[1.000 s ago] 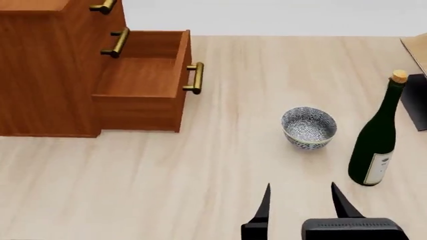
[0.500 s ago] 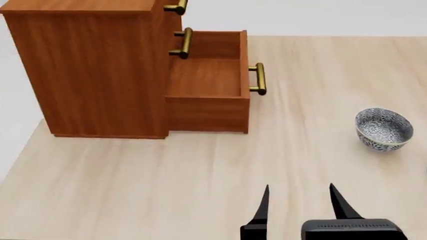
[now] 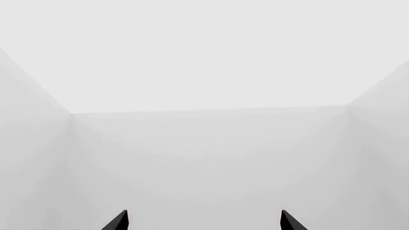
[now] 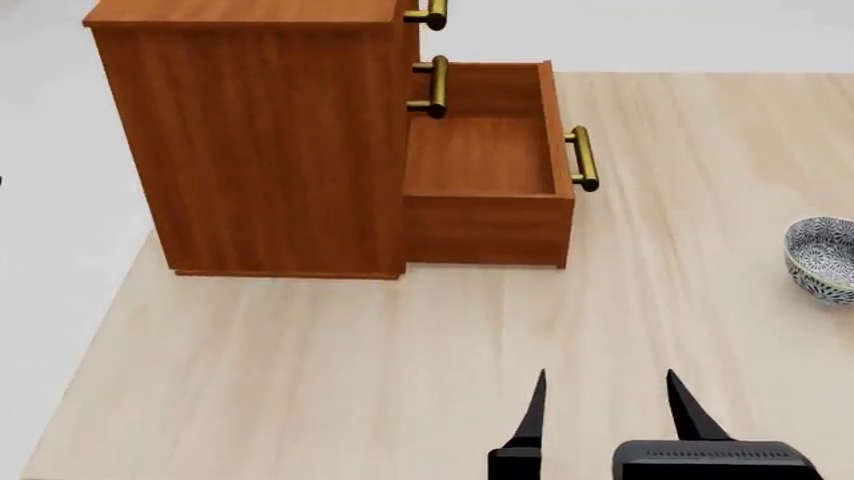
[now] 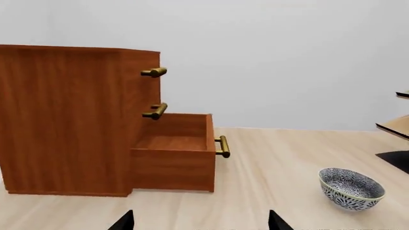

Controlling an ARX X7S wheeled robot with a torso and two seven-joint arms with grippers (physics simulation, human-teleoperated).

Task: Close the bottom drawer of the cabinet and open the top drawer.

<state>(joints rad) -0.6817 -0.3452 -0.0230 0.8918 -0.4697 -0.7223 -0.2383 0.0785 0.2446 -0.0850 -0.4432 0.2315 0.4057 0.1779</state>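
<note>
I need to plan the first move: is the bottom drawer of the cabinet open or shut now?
Open. The bottom drawer stands pulled far out of the cabinet, its empty inside showing, while the two drawer fronts above sit flush.

Bowl [image 4: 823,258] off to the right gripper's [image 4: 607,410] right is chopped by the frame edge, cabinet [image 4: 254,140] top too.

Cabinet [image 4: 254,140]: one
Drawers: three, the bottom drawer [image 4: 487,190] pulled out
Brass handles: three, one per drawer
Bowl [image 5: 351,188]: one
Table [image 4: 334,380]: one
Grippers: two, each showing two fingertips
</note>
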